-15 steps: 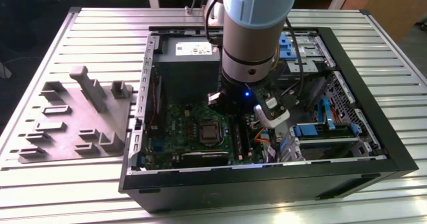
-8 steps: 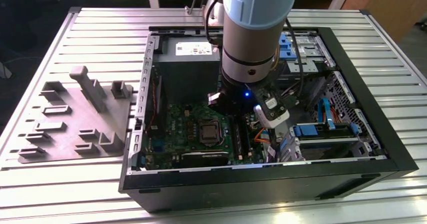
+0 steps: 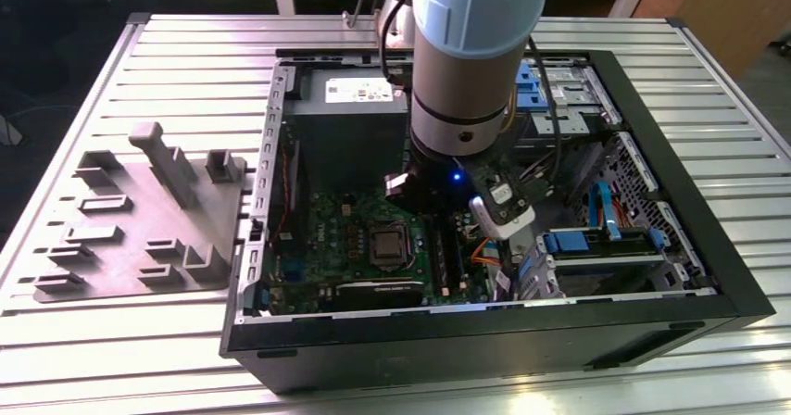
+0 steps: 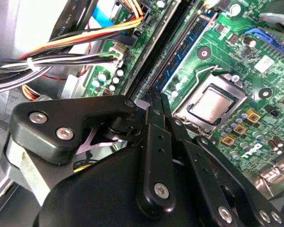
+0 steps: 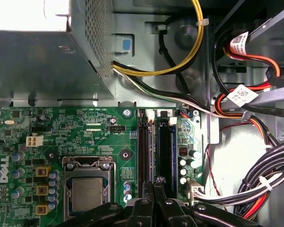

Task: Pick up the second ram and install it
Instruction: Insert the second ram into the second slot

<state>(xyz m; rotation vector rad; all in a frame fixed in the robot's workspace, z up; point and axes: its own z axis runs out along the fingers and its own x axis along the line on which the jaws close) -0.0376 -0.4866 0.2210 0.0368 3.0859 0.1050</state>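
Second ram (image 5: 153,153) is sitting edge-up in the memory slots (image 5: 164,146) just ahead of your gripper (image 5: 154,185), whose fingertips are apparently pinching its near end. You're handling a thin, stiff, fragile board; take it by the edges.

PC case (image 3: 692,248) on table (image 3: 99,359), mobo (image 3: 358,248) inside, CPU (image 5: 87,194) beside RAM slots (image 5: 154,151)

A slatted metal table (image 3: 742,193) carries an open computer case (image 3: 495,341) and a grey fixture tray (image 3: 136,239).
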